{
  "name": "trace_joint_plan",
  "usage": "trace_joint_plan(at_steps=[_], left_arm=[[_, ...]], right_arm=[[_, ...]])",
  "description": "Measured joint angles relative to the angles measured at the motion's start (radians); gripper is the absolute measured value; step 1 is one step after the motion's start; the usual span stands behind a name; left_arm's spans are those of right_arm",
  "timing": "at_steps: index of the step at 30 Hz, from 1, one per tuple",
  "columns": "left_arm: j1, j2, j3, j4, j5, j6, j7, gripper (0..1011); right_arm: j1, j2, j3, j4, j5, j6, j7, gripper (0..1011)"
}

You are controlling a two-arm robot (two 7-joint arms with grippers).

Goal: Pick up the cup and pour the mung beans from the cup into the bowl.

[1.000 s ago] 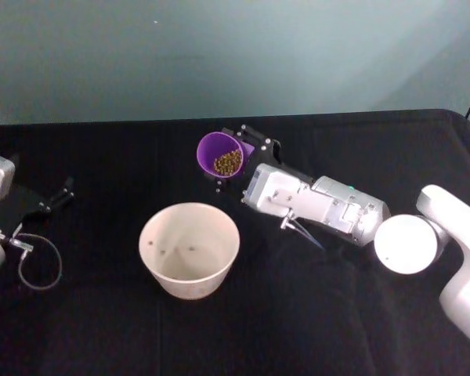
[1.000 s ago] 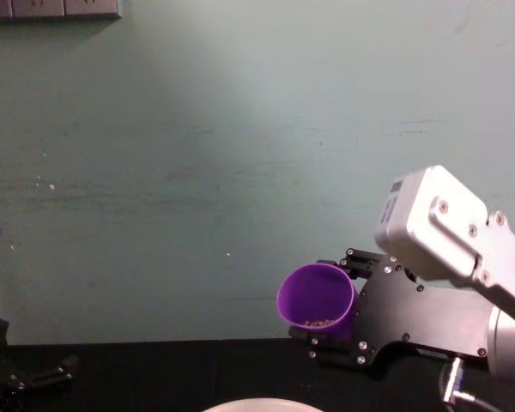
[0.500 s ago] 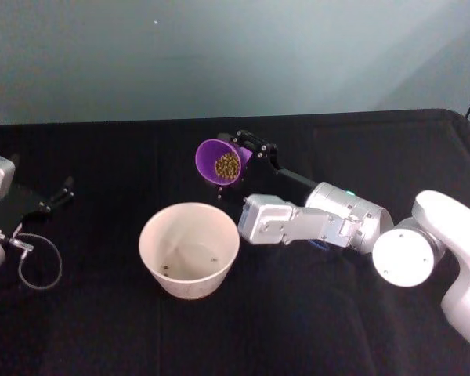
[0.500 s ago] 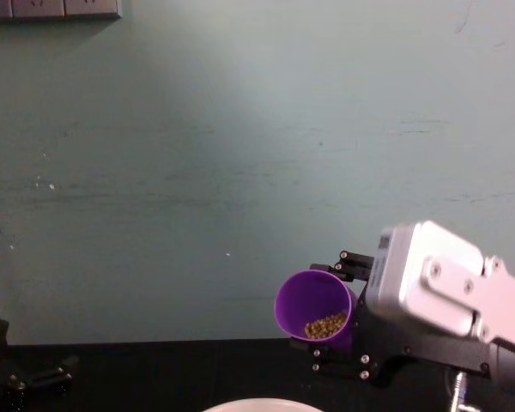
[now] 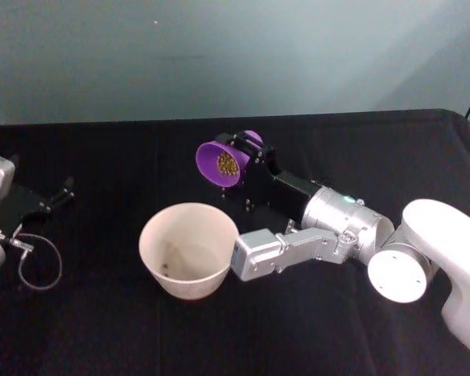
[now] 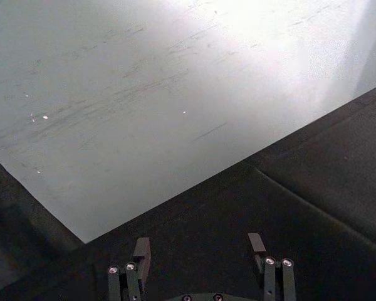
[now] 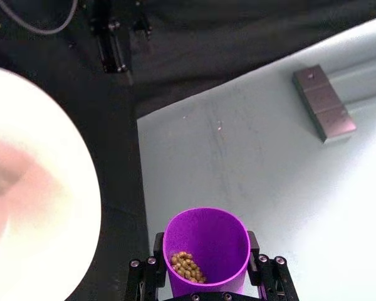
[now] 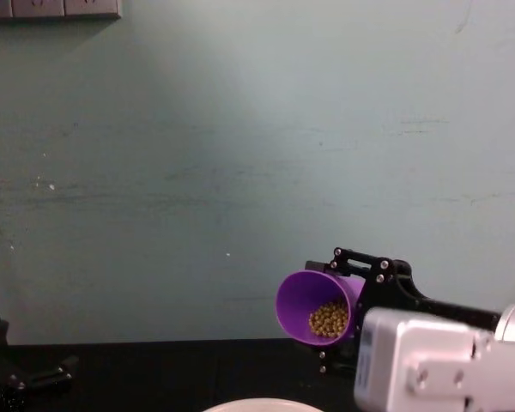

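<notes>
Right gripper [image 5: 236, 159]: clamped around cup [image 5: 214, 156], tipped mouth-left above mid-desk [image 5: 102, 157], just behind bowl [image 5: 146, 237]. Mung beans [image 5: 227, 164]: inside cup. Left gripper [image 6: 199, 251]: desk's left edge, jaws apart, empty.

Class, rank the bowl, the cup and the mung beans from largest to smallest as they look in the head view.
1. the bowl
2. the cup, held tilted in the right gripper
3. the mung beans inside it
</notes>
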Motion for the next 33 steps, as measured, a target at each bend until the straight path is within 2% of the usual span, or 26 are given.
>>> trace_joint_plan(at_steps=[9,12,17,33], left_arm=[[0.000,0.000,0.000,0.000,0.000,0.000,0.000,1011],[0.000,0.000,0.000,0.000,0.000,0.000,0.000,1011],[0.000,0.000,0.000,0.000,0.000,0.000,0.000,1011],[0.000,0.000,0.000,0.000,0.000,0.000,0.000,1011]], right_arm=[[0.006,0.012,-0.023,0.003,-0.135,0.000,-0.060,726],[0.009,0.016,-0.032,0.002,-0.161,0.007,-0.070,726],[0.012,0.024,-0.045,0.000,-0.191,0.012,-0.082,726],[0.014,0.053,-0.080,-0.027,-0.241,0.013,-0.100,726]])
